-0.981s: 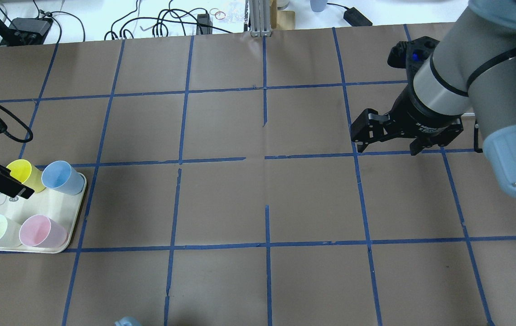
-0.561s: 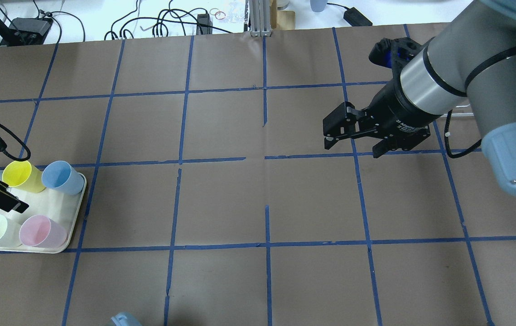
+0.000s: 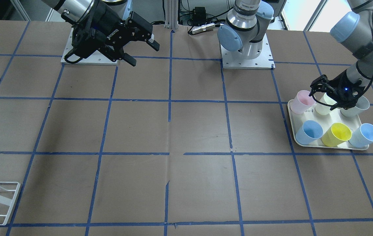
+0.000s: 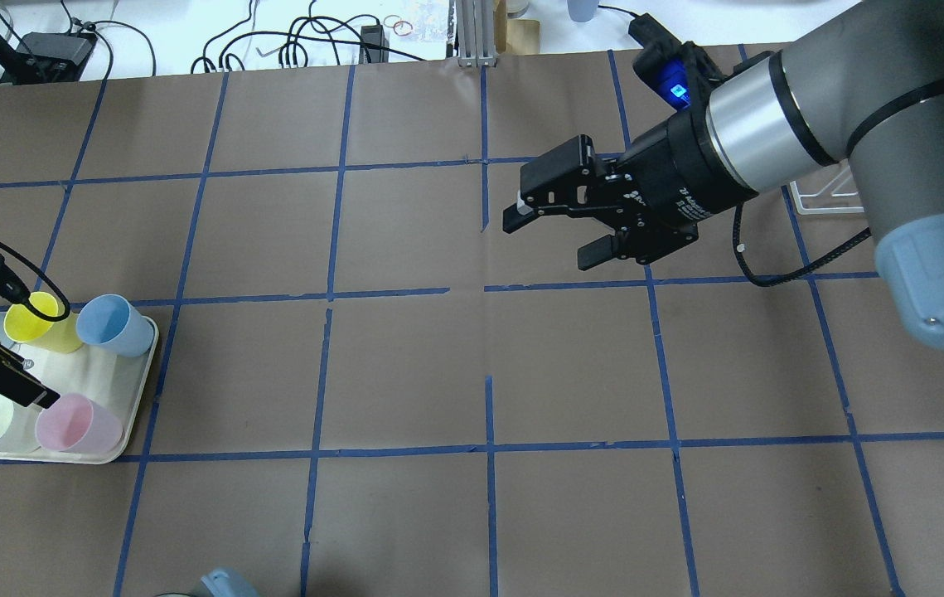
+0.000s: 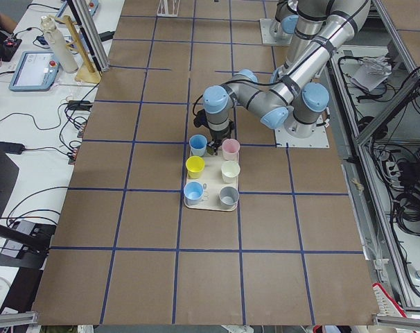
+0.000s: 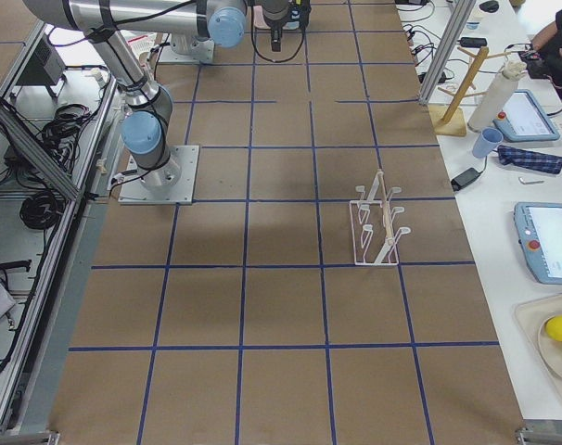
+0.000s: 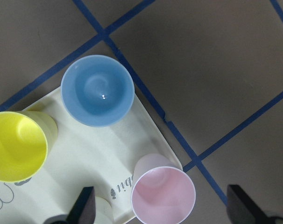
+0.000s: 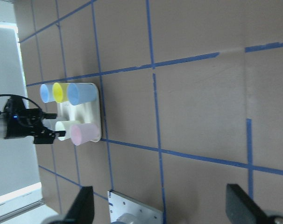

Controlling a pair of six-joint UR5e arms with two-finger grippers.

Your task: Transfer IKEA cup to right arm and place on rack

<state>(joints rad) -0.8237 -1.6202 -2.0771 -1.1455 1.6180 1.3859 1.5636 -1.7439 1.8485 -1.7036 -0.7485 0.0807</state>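
Left wrist-mounted view: IKEA cup stands upright, mouth up, at a corner of the tray, centred below the left gripper, whose jaws are wide apart and empty. Right gripper, likewise spread and empty, hangs well apart from the tray.

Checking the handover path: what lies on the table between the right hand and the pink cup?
Overhead view: only taped brown paper between the right hand and the pink cup.
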